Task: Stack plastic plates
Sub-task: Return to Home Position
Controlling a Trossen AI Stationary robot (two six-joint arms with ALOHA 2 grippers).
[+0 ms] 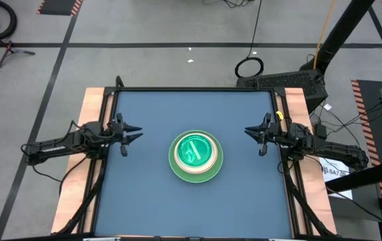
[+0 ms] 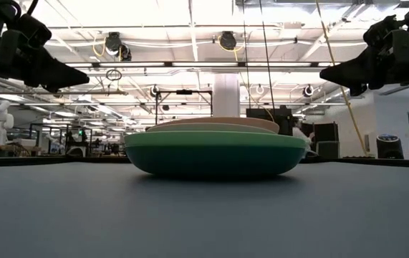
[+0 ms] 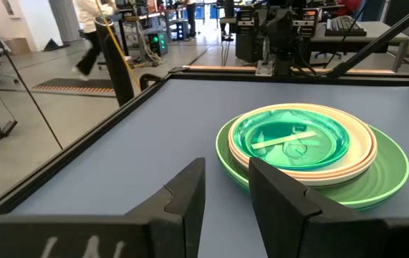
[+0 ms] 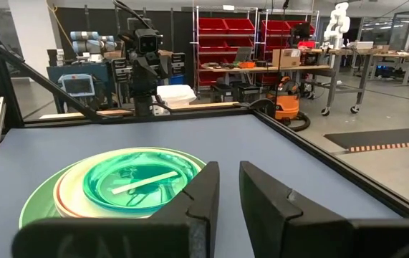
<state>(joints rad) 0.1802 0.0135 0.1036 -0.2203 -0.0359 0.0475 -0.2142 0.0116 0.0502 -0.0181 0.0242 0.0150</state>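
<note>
The plates (image 1: pixel 195 157) sit in one stack mid-tabletop (image 1: pixel 144 201). The left hand (image 1: pixel 137 134) hangs left of the stack and the right hand (image 1: pixel 247 132) right of it, both slightly parted and empty.

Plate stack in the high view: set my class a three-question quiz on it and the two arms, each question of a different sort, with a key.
1. True or false: the left gripper and the right gripper each grip a plate.
2. Where does the plate stack stand on the table? A: near the middle, between the two grippers. B: against the left edge. C: in a far corner.
3. Fill the gap: seen from above, the stack's outermost rim is ____ in colour.

Key: 1 false, both are open and empty, off to either side of the stack. 2 A. 3 green.
</note>
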